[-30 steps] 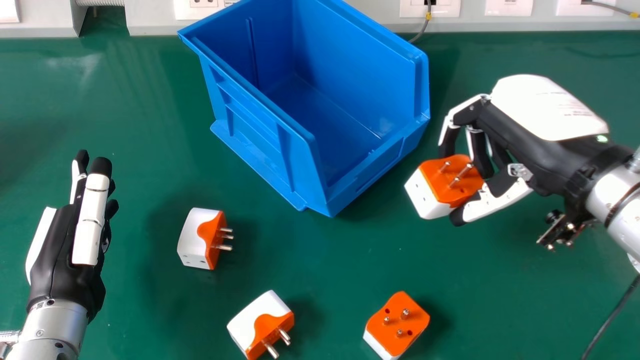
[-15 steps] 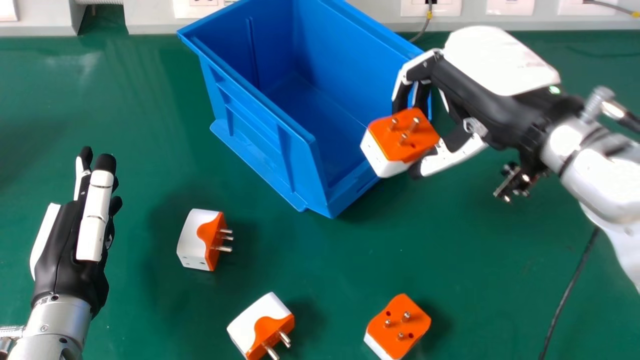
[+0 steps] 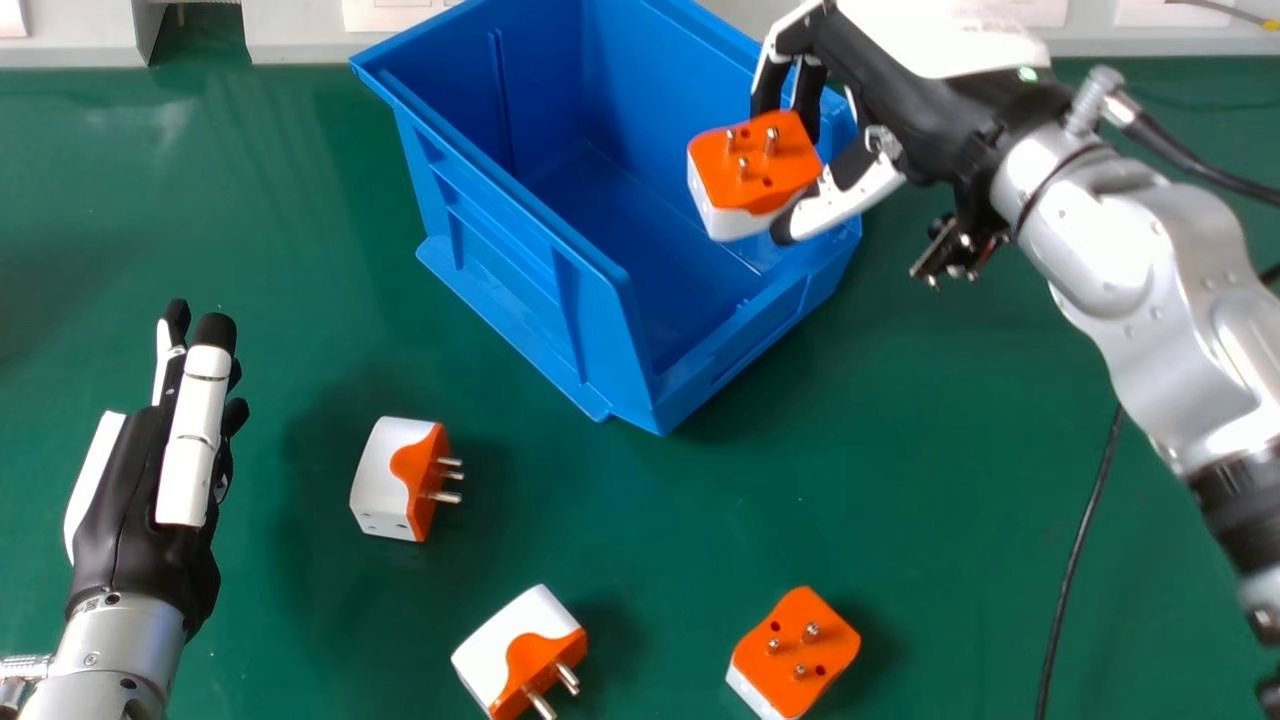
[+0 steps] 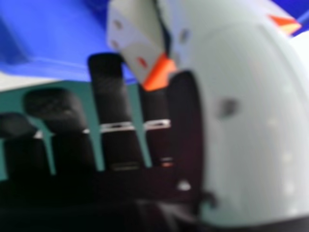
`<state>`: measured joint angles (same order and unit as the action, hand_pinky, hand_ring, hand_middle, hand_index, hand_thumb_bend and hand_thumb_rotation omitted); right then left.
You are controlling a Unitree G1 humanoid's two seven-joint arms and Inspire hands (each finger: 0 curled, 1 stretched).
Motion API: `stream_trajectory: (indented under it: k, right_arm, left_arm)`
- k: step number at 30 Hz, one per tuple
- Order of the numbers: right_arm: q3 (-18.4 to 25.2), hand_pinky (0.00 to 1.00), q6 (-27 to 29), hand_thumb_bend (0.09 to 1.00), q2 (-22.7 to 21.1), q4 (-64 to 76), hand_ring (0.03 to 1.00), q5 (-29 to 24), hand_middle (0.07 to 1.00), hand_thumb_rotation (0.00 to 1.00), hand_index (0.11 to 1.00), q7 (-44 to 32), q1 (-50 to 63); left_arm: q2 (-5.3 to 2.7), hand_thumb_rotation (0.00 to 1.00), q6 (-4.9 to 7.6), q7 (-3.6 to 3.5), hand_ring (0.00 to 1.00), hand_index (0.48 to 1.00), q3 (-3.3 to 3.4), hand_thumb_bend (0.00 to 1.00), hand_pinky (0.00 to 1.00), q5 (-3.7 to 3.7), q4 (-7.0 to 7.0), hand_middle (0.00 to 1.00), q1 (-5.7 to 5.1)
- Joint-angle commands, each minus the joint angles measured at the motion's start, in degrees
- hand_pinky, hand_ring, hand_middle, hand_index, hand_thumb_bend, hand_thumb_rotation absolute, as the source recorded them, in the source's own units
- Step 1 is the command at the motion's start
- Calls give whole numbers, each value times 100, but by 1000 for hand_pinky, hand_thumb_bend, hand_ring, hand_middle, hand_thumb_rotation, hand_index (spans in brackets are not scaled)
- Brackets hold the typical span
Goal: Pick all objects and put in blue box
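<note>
Holding right hand (image 3: pixel 905 95) near top of head view, back up, in a pinch with bent fingers against thumb (image 3: pixel 850 198). Slanting in from right edge with silver right arm (image 3: pixel 1130 270). Holding left hand (image 3: pixel 130 500) at left, pointing forward with straight fingers (image 3: pixel 195 430).

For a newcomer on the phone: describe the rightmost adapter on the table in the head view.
Start from the blue box on the green table. From its near corner, go towards the head view's bottom edge and slightly right, to an orange-and-white adapter. Its pins stand upward, unlike those of the two other adapters on the table, which point sideways.
</note>
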<state>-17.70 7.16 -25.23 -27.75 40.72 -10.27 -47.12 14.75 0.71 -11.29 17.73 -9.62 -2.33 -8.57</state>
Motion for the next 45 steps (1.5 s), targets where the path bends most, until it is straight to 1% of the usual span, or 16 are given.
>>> stream_trajectory:
  k: [1, 5, 8, 14, 16, 17, 19, 21, 23, 28, 30, 34, 37, 41, 43, 45]
  right_arm:
    - [-42, 70, 7, 510, 64, -278, 115, 70, 447, 0, 491, 235, -538]
    - [-264, 75, -100, 509, 293, -939, 122, 223, 441, 0, 493, 449, -979]
    - [-407, 97, -195, 508, 467, -1364, 146, 303, 440, 0, 495, 594, -1216]
    - [-724, 128, -450, 509, 860, -2198, 178, 435, 448, 0, 492, 774, -1733]
    - [-769, 128, -487, 509, 932, -2366, 178, 425, 448, 0, 492, 800, -1834]
    - [-793, 177, -526, 509, 1010, -2485, 229, 416, 458, 0, 485, 807, -1909]
    - [-837, 180, -568, 507, 1146, -2695, 227, 397, 443, 0, 489, 821, -2038]
    - [-869, 156, -548, 506, 1259, -2877, 204, 362, 436, 0, 487, 840, -2139]
    - [-900, 156, -503, 506, 1331, -3010, 204, 341, 436, 0, 487, 872, -2199]
    - [-1005, 87, -385, 509, 1473, -3299, 136, 359, 439, 0, 489, 938, -2315]
    - [-1102, 87, -357, 509, 1569, -3465, 136, 410, 439, 0, 489, 948, -2394]
    - [-1306, 70, -347, 510, 1708, -3738, 122, 516, 440, 0, 488, 1090, -2501]
    - [-1392, 65, -347, 511, 1759, -3826, 118, 521, 440, 0, 487, 1227, -2511]
    - [-1435, 59, -401, 509, 1766, -3843, 114, 508, 419, 0, 482, 1568, -2419]
    - [-1397, 62, -483, 510, 1774, -3837, 117, 454, 415, 0, 481, 1693, -2346]
    - [-1424, 71, -605, 511, 1793, -3844, 127, 449, 422, 0, 482, 1605, -2309]
  left_arm:
    - [59, 1000, 69, -15, 1000, 1000, 3, 570, 989, 11, 154, 1000, -14]
    - [60, 1000, 87, -11, 1000, 1000, 5, 571, 989, 14, 144, 1000, -25]
    - [52, 1000, 124, 6, 1000, 1000, -4, 572, 990, 42, 108, 1000, -29]
    - [-11, 1000, 95, 15, 1000, 1000, -32, 574, 989, 29, 292, 1000, -138]
    - [-21, 1000, 95, 15, 1000, 1000, -40, 574, 989, 25, 313, 1000, -152]
    - [-29, 1000, 108, 13, 1000, 1000, -38, 575, 989, 15, 280, 1000, -137]
    - [-46, 1000, 104, 12, 1000, 1000, -40, 577, 989, -6, 262, 1000, -119]
    - [-71, 1000, 69, 23, 1000, 1000, -59, 578, 988, -9, 353, 1000, -151]
    - [-94, 1000, 70, 36, 1000, 1000, -75, 578, 988, 6, 400, 1000, -181]
    - [-127, 1000, 38, 66, 1000, 1000, -105, 583, 985, 32, 533, 1000, -242]
    - [-133, 1000, 49, 74, 1000, 1000, -127, 583, 985, 48, 588, 1000, -284]
    - [-135, 1000, 53, 68, 1000, 1000, -162, 586, 983, 45, 637, 1000, -321]
    - [-132, 1000, 81, 56, 1000, 1000, -161, 589, 981, 22, 620, 1000, -335]
    - [-142, 1000, 57, 83, 1000, 1000, -179, 592, 980, 46, 709, 1000, -374]
    - [-144, 1000, 40, 100, 1000, 1000, -177, 593, 980, 48, 714, 1000, -367]
    - [-141, 1000, 30, 117, 1000, 1000, -176, 594, 979, 59, 708, 1000, -358]
